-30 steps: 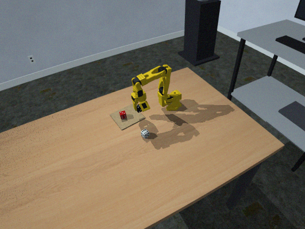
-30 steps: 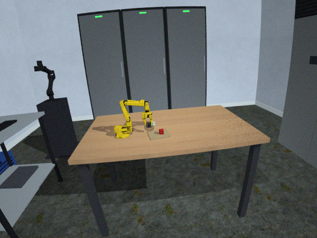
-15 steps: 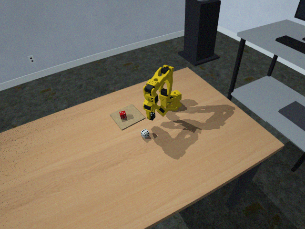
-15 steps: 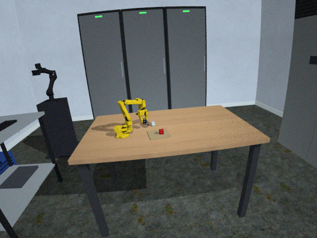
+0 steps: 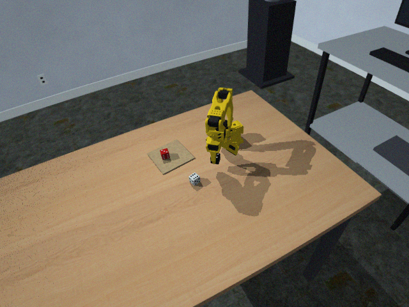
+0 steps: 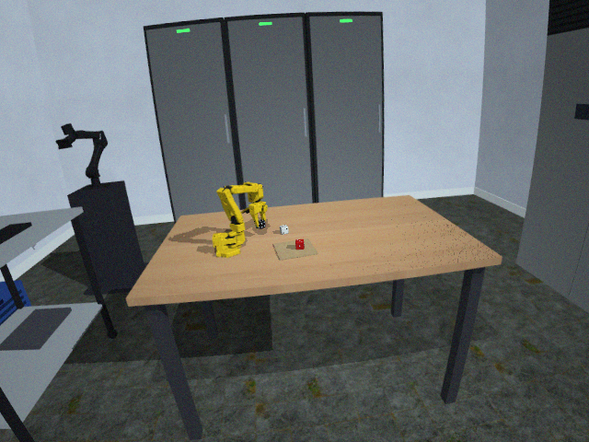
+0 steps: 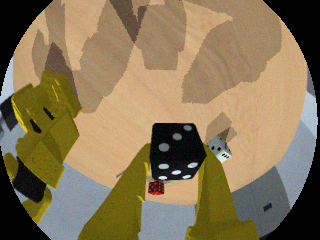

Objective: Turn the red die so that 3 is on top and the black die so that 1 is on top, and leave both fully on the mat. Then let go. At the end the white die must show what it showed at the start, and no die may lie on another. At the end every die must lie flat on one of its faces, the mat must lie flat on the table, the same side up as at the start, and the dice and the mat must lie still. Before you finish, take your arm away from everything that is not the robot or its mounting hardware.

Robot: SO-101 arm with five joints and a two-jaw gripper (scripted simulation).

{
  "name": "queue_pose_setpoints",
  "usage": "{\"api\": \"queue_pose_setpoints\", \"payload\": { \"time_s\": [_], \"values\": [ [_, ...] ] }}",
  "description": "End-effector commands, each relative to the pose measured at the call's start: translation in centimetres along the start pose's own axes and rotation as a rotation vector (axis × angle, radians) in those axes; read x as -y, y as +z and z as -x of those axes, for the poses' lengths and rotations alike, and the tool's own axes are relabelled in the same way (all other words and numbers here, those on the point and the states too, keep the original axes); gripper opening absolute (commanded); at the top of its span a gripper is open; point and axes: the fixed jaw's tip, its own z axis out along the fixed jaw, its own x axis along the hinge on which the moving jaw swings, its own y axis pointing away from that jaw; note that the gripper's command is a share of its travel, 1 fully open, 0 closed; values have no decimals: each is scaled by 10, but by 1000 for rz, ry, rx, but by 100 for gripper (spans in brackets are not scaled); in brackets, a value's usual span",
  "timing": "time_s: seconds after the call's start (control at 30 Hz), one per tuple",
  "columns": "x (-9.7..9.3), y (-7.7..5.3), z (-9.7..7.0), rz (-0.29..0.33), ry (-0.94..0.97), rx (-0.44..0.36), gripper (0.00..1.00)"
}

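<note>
My gripper (image 5: 215, 160) is shut on the black die (image 7: 176, 152) and holds it above the table, to the right of the mat (image 5: 170, 155). The gripper also shows in the exterior view (image 6: 259, 223). In the wrist view the black die sits between my two yellow fingers. The red die (image 5: 164, 153) rests flat on the tan mat; it also shows in the exterior view (image 6: 299, 244) and small in the wrist view (image 7: 156, 188). The white die (image 5: 194, 178) lies on the bare table in front of the mat, apart from it, and shows in the wrist view (image 7: 219, 148).
The arm's yellow base (image 5: 232, 140) stands on the table right behind the gripper. A black pedestal (image 5: 269, 39) and grey shelves (image 5: 366, 99) stand beyond the table's far and right edges.
</note>
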Motion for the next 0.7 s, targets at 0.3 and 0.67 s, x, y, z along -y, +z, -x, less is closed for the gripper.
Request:
{"api": "queue_pose_setpoints", "payload": {
  "time_s": [0.3, 0.67],
  "values": [
    [3, -4, 9, -43, -49, 1, 0],
    [3, -5, 11, -59, -47, 2, 0]
  ]
}}
